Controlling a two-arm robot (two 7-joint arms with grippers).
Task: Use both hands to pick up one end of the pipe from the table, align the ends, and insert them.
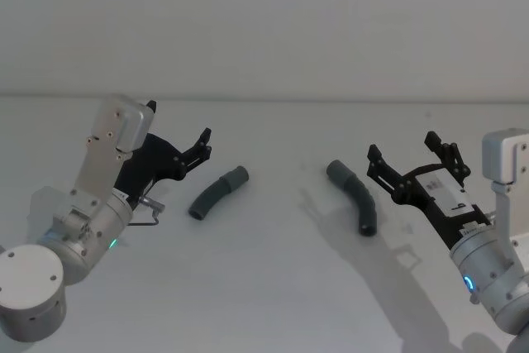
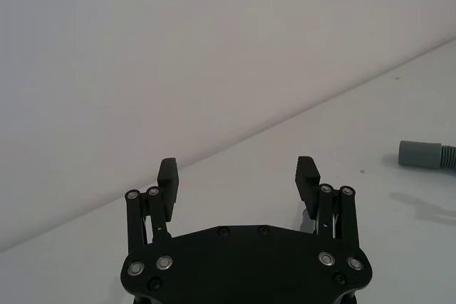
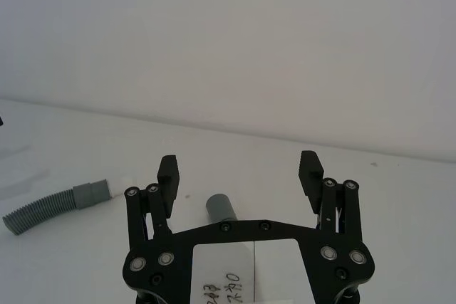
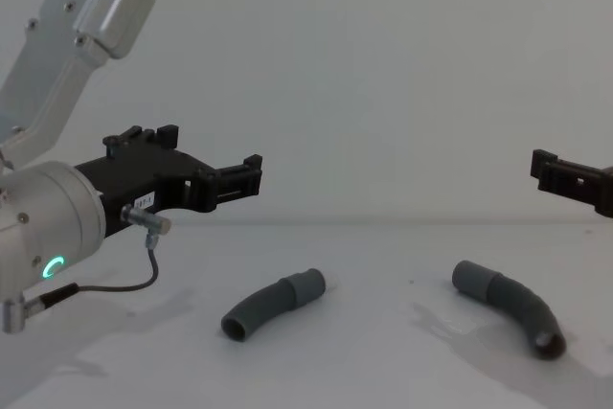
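The 2 pipe pieces are lying diagonally on the table (image 1: pixel 273 287) between open, empty fingers (image 2: pixel 308 176), far ends converging: left piece (image 1: pixel 219 192) sitting just right of the left gripper (image 1: pixel 201 148), right piece (image 1: pixel 354 196) just left of the right gripper (image 1: pixel 402 148).

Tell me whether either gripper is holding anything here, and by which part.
Nothing is held. The left gripper and right gripper are both open and empty; the left pipe piece and right pipe piece lie on the table, untouched.

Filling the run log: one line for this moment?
left pincer open, hovering | right pincer open, hovering | left pipe, right pipe on table, apart
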